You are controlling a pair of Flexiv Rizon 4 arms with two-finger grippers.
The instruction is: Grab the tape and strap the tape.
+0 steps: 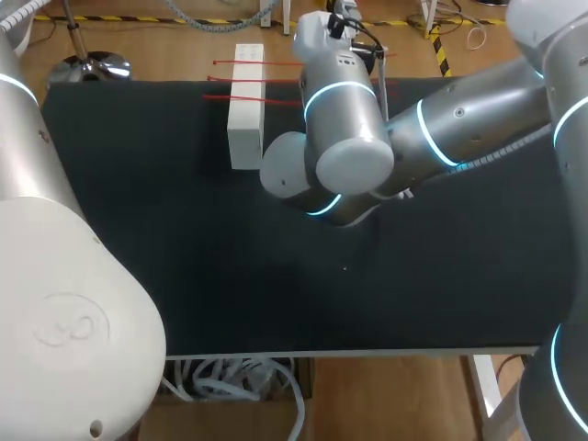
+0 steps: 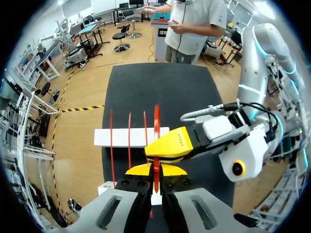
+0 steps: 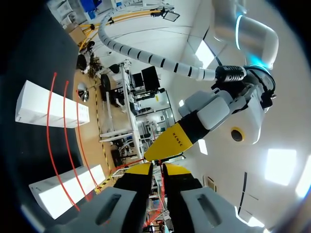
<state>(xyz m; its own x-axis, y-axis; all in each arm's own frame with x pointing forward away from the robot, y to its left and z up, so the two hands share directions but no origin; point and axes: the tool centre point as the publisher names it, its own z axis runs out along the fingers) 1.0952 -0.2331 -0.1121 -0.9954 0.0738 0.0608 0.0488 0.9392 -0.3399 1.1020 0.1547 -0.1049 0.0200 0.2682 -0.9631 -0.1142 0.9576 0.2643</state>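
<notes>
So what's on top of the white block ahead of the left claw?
Three thin red strands cross the white block, and the wider red tape crosses it too, running back into the left claw. The block's surface beneath them is plain white.

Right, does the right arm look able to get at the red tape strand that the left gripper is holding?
Likely yes: the right gripper looks shut on that red tape strand, just ahead of the left gripper, which pinches it too, with nothing between them.
</notes>
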